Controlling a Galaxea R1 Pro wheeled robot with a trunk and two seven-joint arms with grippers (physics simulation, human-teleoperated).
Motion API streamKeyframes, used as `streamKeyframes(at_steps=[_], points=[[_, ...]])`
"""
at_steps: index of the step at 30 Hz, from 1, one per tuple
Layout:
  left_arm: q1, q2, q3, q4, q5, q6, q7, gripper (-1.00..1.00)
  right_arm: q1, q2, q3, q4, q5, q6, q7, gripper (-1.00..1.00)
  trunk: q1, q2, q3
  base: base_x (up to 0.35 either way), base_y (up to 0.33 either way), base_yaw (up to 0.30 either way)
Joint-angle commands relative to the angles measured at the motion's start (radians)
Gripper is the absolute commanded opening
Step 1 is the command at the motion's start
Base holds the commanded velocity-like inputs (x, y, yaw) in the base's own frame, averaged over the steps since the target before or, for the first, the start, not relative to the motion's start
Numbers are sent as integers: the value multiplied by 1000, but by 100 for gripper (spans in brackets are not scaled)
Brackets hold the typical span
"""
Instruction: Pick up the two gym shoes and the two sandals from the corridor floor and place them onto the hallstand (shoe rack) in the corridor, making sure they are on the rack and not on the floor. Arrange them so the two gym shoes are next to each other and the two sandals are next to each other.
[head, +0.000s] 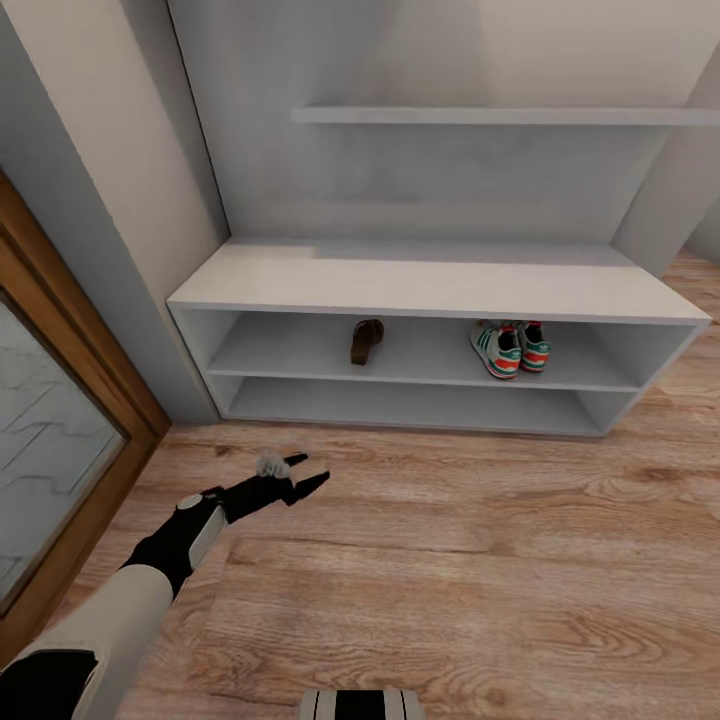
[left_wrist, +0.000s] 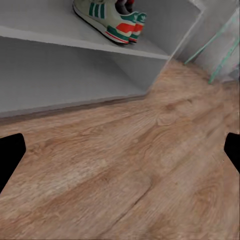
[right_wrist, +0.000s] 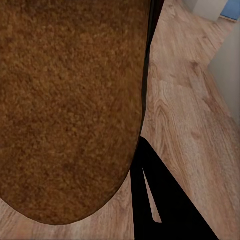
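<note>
The pale grey hallstand (head: 430, 280) stands against the wall, its two-tier bench low and a ledge above. On its middle shelf one brown sandal (head: 367, 340) lies at the left and the two gym shoes (head: 510, 348) sit side by side at the right. The gym shoes (left_wrist: 112, 20) also show in the left wrist view. My left gripper (head: 308, 473) hovers open over the wood-plank corridor floor (head: 480, 560), in front of the bench, holding nothing. In the right wrist view the second sandal (right_wrist: 65, 100) sits right at the camera beside a black finger (right_wrist: 160, 200), held in the right gripper.
A wooden-framed glass door (head: 60, 450) lines the left side. The grey wall corner (head: 150, 300) meets the bench's left end. Open floor stretches in front of the bench and to its right.
</note>
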Motion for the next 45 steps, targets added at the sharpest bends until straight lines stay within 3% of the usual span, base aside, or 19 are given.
streamKeyframes(at_steps=[1, 11, 14, 16, 17, 18, 19, 20, 22, 23, 25, 26, 27, 28, 30, 34, 38, 41, 45], points=[[1, 9, -5, 0, 3, -11, -126, 100, -1, 0, 1, -1, 2, 6, -2, -100, 0, 0, -1, 0, 0, 0], [2, 7, -6, 33, -2, -38, -138, 100, -1, 12, 2, 0, -3, 9, 1, -100, 0, 0, -1, 0, 0, 0], [2, 6, -7, 42, -2, -41, -137, 100, -1, 66, 11, 2, -4, 11, 2, -100, 0, 0, -1, 0, 0, 0], [2, 3, -7, 49, -3, -43, -137, 100, -1, 127, 63, 5, -3, 9, 2, -100, 0, 0, -1, 0, 0, 0], [2, 2, -8, 52, -3, -43, -138, 100, -1, 169, 144, 7, -2, 8, 2, -100, 0, 0, -1, 0, 0, 0], [2, 1, -8, 54, -4, -43, -138, 100, -1, 188, 197, 7, -2, 7, 2, -100, 0, 0, -1, 0, 0, 0], [2, -2, -9, 57, -6, -44, -138, 100, -1, 219, 319, 7, -2, 7, 2, -100, 0, 0, -1, 0, 0, 0], [2, -5, -9, 60, -8, -44, -138, 100, -1, 231, 386, 8, -3, 8, 2, -100, 0, 0, -1, 0, 0, 0], [4, -11, -9, 66, -16, -44, -139, 100, -1, 247, 524, 8, -6, 10, 2, -100, 0, 0, -1, 0, 0, 0], [7, -16, -9, 70, -29, -44, -140, 100, -1, 257, 660, 9, -10, 12, 2, -100, 0, 0, -1, 0, 0, 0], [11, -20, -9, 73, -48, -44, -141, 100, -1, 264, 785, 9, -14, 14, 2, -100, 0, 0, -1, 0, 0, 0], [13, -22, -9, 75, -71, -44, -143, 100, -1, 268, 895, 10, -18, 15, 2, -100, 0, 0, -1, 0, 0, 0], [14, -23, -10, 76, -83, -44, -143, 100, -1, 270, 943, 11, -19, 17, 3, -100, 0, 0, -1, 0, 0, 0], [16, -25, -10, 78, -106, -44, -144, 100, -1, 272, 1024, 13, -21, 22, 3, -100, 0, 0, -1, 0, 0, 0], [22, -27, -10, 80, -133, -44, -144, 100, -1, 275, 1113, 14, -23, 38, 3, -100, 0, 0, -1, 0, 0, 0], [51, -31, -10, 80, -155, -44, -144, 100, -1, 282, 1194, 16, -24, 86, 4, -100, 0, 0, -1, 0, 0, 0], [76, -34, -10, 79, -163, -46, -144, 100, -1, 311, 1228, 52, -46, 165, 5, -100, 0, 0, -1, 0, 0, 0], [82, -35, -10, 78, -165, -47, -144, 100, -4, 340, 1236, 158, -101, 198, 5, -100, 0, 0, -1, 0, 0, 0], [85, -35, -10, 78, -167, -47, -148, 100, -29, 362, 1243, 324, -230, 213, 6, -100, 0, 0, -1, 0, 0, 0]])
